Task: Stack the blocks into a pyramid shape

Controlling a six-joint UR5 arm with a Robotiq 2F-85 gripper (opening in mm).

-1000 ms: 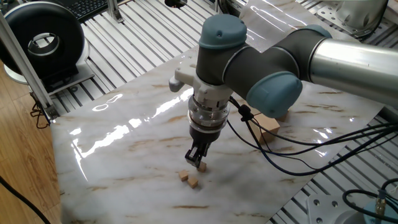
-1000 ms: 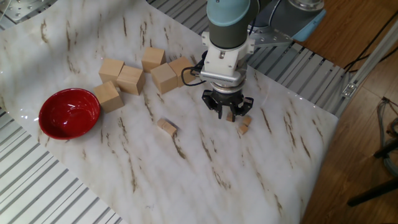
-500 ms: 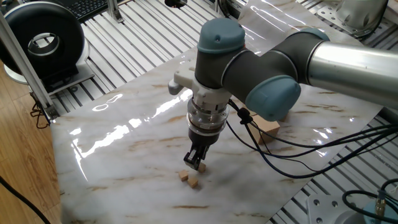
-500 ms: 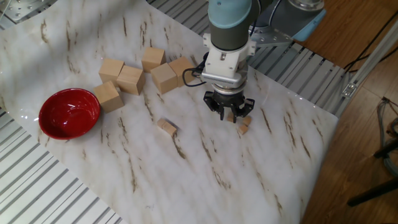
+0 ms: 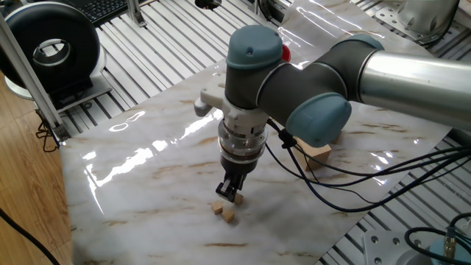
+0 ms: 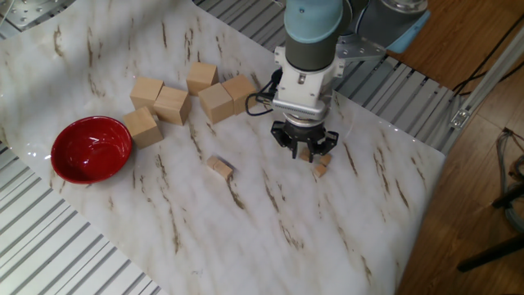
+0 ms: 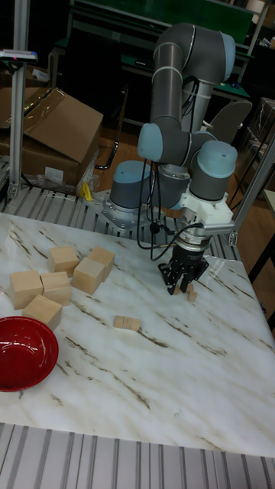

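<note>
Blocks near the tool on the marble worktop — pyramid shape not yet built.

Two tiny blocks (image 5: 223, 211) lie side by side, lower centre of one fixed view, just under the tool (image 5: 229, 193), whose fingers are open by a third tiny cube (image 6: 305, 152) beside them. A row of small cubes (image 6: 219, 168) lies apart, centre-left of the other fixed view. Six large wooden blocks (image 6: 184, 98) cluster upper left of that view, with a red bowl (image 6: 91, 149) at left — all on the worktop (image 6: 246, 229).
</note>
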